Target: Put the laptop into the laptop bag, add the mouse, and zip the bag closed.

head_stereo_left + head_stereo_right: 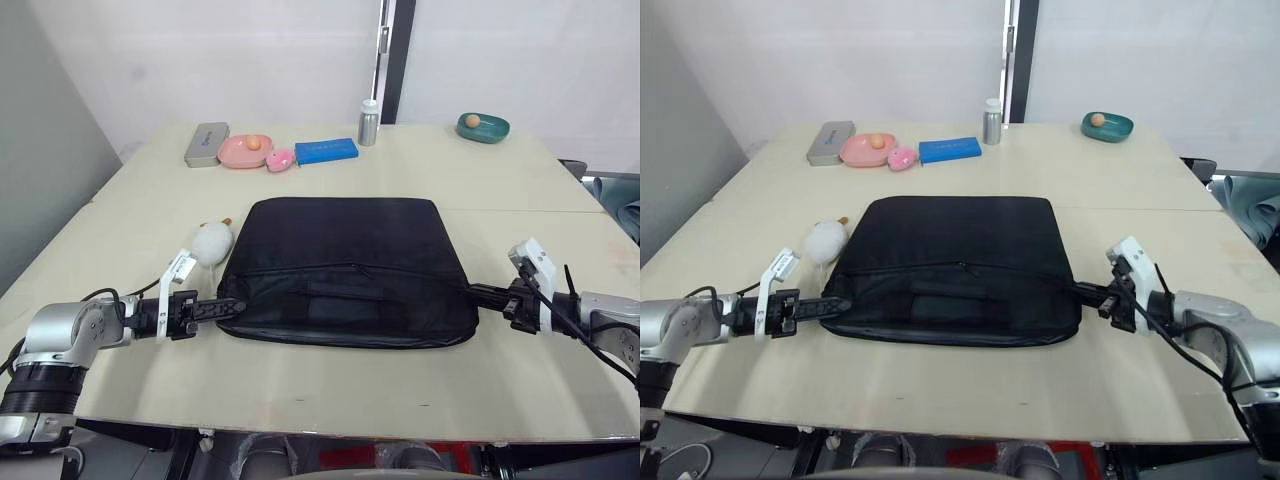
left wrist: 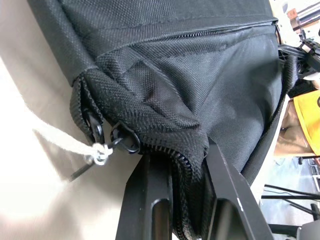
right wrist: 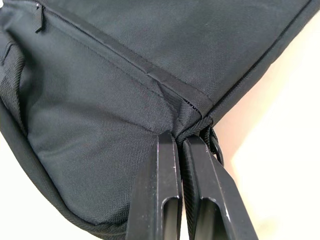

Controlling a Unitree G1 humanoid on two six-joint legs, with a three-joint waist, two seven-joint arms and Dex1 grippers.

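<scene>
With the laptop bag (image 1: 345,268) flat on the counter (image 1: 300,385), left pincer (image 2: 187,165) and right pincer (image 3: 181,142) each clamp a near corner, and a thin fabric pinch risks slipping under zipper tension.

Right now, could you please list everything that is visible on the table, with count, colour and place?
laptop bag: one, black, centre of the table, lying flat
plush toy: one, white, beside the bag's left edge
tin case: one, grey, far left
dish: one, pink, next to the tin case, holding a small orange ball
rounded toy: one, pink, beside the pink dish
flat box: one, blue, far centre
bottle: one, silver, behind the blue box
bowl: one, teal, far right, holding a small orange ball
table: one, beige
left gripper: fingers clamping the bag's near left corner
right gripper: fingers shut on the bag's near right corner
</scene>
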